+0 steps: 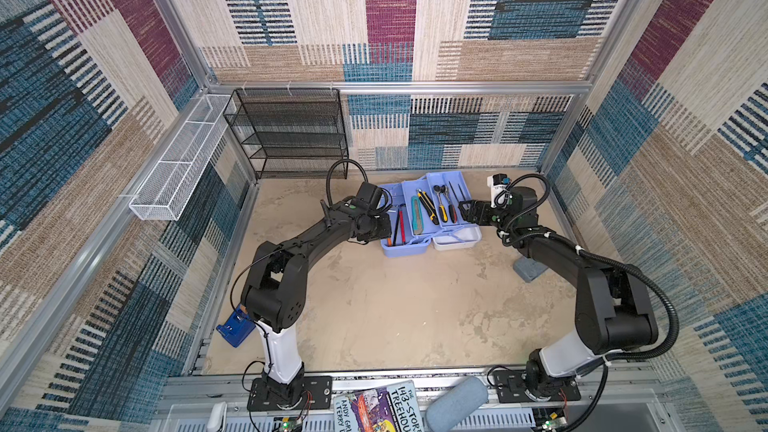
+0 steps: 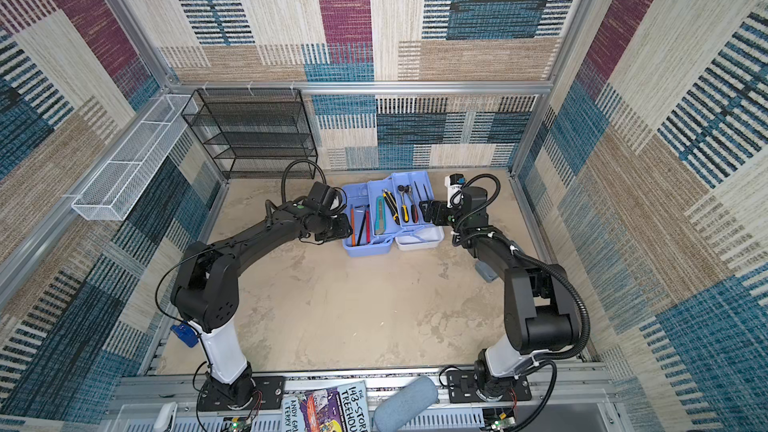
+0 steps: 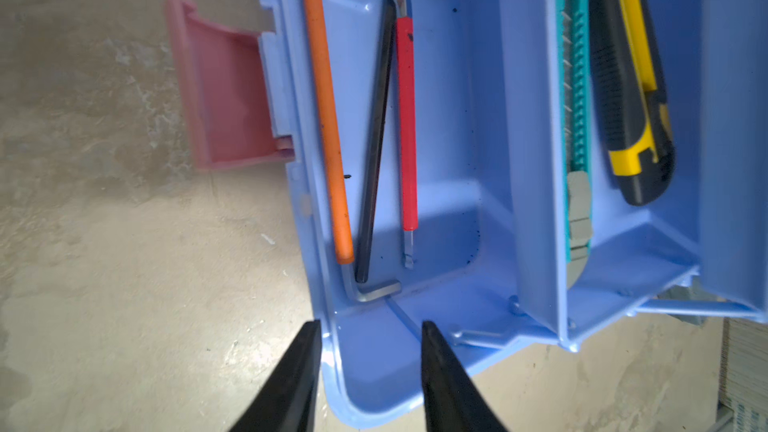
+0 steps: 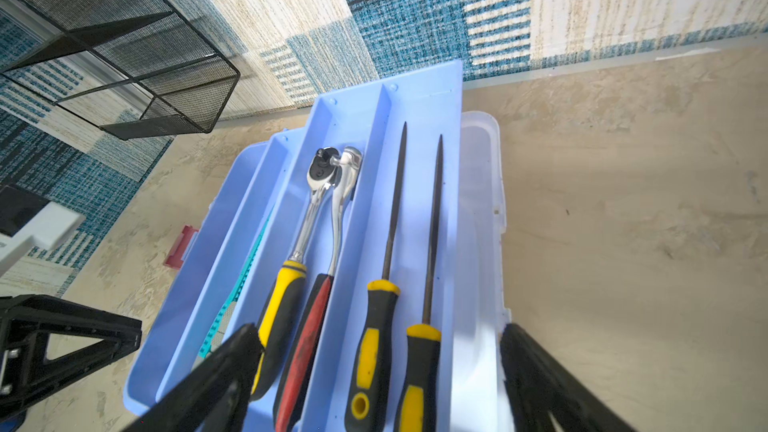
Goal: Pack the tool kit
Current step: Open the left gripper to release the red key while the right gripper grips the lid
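Lavender-blue box (image 1: pixel 405 249) open, trays (image 1: pixel 446 184) fanned, pink latch (image 3: pixel 224 97) seen only in wrist views, left gripper (image 3: pixel 370 324) half-spread astride the box's rim, right gripper (image 4: pixel 380 332) spread wide, files (image 4: pixel 374 338) between its jaws.

Hidden and cropped around the box

On the box (image 1: pixel 409 249), trays (image 1: pixel 446 201) cover most of the white lid (image 1: pixel 455 241). Right of the box, the right arm (image 1: pixel 552 247) hides part of the pouch (image 1: pixel 530 270). Well in front of the box, the book (image 1: pixel 378 407) is cut by the lower edge, and the left arm (image 2: pixel 216 280) covers half the dispenser (image 2: pixel 183 332). In the wrist views the yellow knife (image 3: pixel 631 97) and both files (image 4: pixel 376 338) run out of frame, and the left end effector (image 3: pixel 370 322) shows only its tips.
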Controlling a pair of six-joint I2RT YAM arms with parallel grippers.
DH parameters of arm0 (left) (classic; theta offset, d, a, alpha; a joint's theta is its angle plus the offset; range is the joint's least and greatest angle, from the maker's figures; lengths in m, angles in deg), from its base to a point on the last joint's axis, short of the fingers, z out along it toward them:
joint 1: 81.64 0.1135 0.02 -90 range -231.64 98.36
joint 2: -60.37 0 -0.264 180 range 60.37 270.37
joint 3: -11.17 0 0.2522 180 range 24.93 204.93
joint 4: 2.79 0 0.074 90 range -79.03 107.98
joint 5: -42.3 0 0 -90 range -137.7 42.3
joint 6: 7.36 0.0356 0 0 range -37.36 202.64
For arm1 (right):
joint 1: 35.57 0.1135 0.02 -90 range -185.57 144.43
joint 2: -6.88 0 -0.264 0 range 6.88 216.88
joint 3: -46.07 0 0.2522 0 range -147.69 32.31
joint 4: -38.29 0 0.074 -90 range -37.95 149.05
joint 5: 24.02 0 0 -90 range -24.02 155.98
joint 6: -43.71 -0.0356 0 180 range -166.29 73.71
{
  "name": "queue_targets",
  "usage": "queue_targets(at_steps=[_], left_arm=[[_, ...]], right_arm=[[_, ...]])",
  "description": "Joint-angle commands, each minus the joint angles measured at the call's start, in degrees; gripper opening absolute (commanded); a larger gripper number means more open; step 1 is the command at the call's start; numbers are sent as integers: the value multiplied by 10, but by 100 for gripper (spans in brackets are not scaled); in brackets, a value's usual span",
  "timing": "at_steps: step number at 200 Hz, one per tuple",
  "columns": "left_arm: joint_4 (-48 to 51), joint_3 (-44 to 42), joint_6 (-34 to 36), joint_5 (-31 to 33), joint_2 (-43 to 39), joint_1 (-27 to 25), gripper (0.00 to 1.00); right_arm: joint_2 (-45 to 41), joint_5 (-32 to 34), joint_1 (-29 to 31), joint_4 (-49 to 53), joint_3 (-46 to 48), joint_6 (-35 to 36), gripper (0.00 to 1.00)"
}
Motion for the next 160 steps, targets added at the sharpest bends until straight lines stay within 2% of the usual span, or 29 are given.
queue_targets(at_steps=[1, 42, 107, 160], left_arm=[[5, 1, 16, 13, 4, 0, 44], [9, -5, 16, 11, 10, 0, 44], [0, 25, 13, -29, 46, -4, 42], [-14, 24, 7, -38, 49, -16, 41]], right_arm=[[6, -8, -1, -19, -4, -5, 91], [14, -25, -1, -21, -10, -8, 88], [42, -59, -1, -18, -21, -29, 80], [31, -75, -1, -14, -24, -35, 74]])
